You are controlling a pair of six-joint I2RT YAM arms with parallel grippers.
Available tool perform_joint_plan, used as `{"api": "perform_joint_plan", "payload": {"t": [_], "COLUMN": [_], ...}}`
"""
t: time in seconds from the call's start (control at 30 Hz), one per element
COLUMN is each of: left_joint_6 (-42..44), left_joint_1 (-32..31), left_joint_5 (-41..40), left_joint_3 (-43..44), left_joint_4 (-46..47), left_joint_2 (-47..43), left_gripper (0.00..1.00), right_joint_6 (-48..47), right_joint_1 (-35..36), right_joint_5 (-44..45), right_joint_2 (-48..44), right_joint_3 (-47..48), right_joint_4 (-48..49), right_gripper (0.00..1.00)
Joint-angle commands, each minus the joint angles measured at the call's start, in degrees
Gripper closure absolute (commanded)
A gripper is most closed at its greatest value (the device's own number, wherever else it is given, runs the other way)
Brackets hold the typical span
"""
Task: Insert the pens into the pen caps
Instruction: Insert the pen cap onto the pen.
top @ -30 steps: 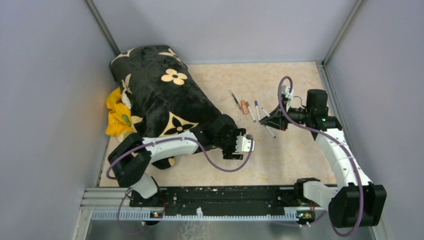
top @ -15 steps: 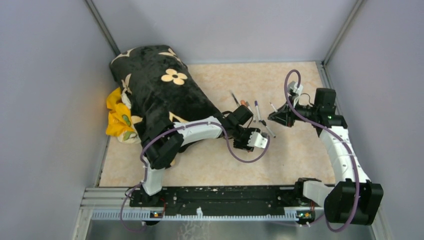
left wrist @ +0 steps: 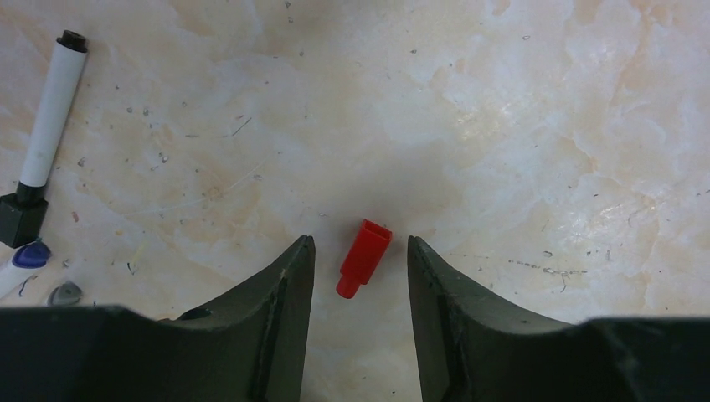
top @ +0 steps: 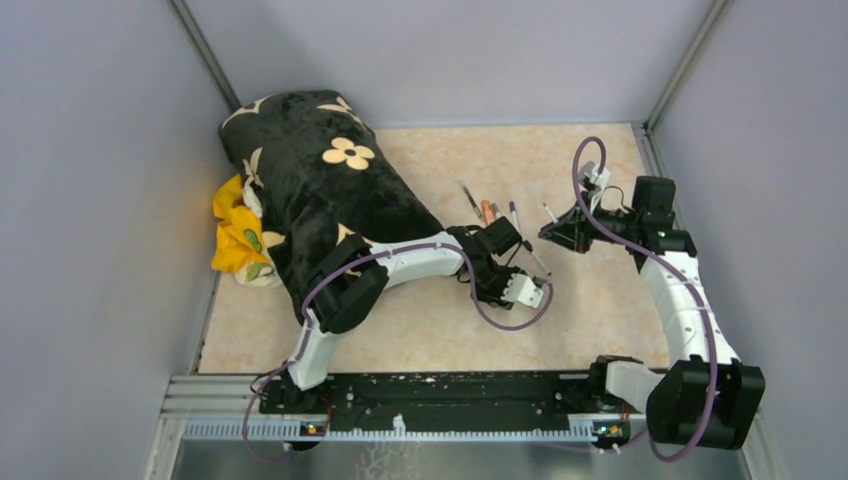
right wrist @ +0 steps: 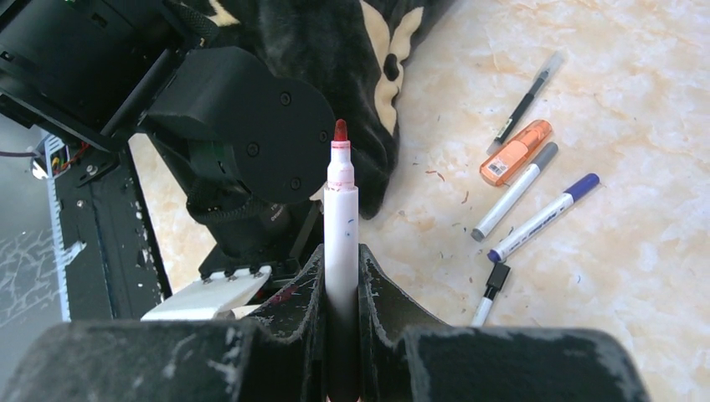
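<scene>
Red cap [left wrist: 364, 258] sits dead centre in the left wrist view: a short boxy tube, bright red, lying flat on the marbled tabletop [left wrist: 519, 126], square open end pointing away, narrow end toward the camera. The left gripper [left wrist: 360, 244] straddles it, jaws roughly half apart, one finger on each side and a sliver of table showing both ways, so no contact that I can see. At that view's left edge lie a white-barrelled marker [left wrist: 50, 109], a black cap [left wrist: 18, 219] at its near end, a purple cap [left wrist: 29, 255] and a small grey cap [left wrist: 64, 293].

Over to the right wrist camera: the right gripper [right wrist: 341, 264] is clamped tight on the red-tipped marker [right wrist: 341, 209], white barrel straight out between the fingers, bare tip aimed at the left arm's wrist. Beyond lie a thin dark pen [right wrist: 523, 100], an orange marker [right wrist: 515, 152], a grey-capped marker [right wrist: 515, 191] and a blue-capped marker [right wrist: 544, 216], side by side.

From overhead the red cap is hidden under the left gripper, but the poses read clearly: the left arm [top: 400, 262] stretches right to mid-table, wrist bent down; the right arm [top: 680, 300] rises from its base, gripper turned left, near its partner. A black flowered blanket [top: 320, 180] lies far left.
</scene>
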Motion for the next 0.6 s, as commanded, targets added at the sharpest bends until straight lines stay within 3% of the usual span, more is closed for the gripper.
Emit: {"api": "perform_joint_plan", "payload": {"t": [0.0, 0.57], "left_joint_6": [1.87, 1.87], "left_joint_1": [-0.49, -1.17], "left_joint_5": [-0.42, -3.23], "left_joint_3": [3.15, 5.97], "left_joint_4": [-4.44, -8.29], "left_joint_2": [2.22, 4.67], "left_gripper": [0.50, 0.63], "right_joint_6": [0.11, 0.46], "right_joint_1": [-1.24, -3.00], "right_joint_5": [-2.09, -4.57], "right_joint_2": [-0.11, -0.62], "right_joint_3": [3.05, 3.09], "right_joint_4": [0.17, -0.05], "right_gripper": [1.00, 1.00]}}
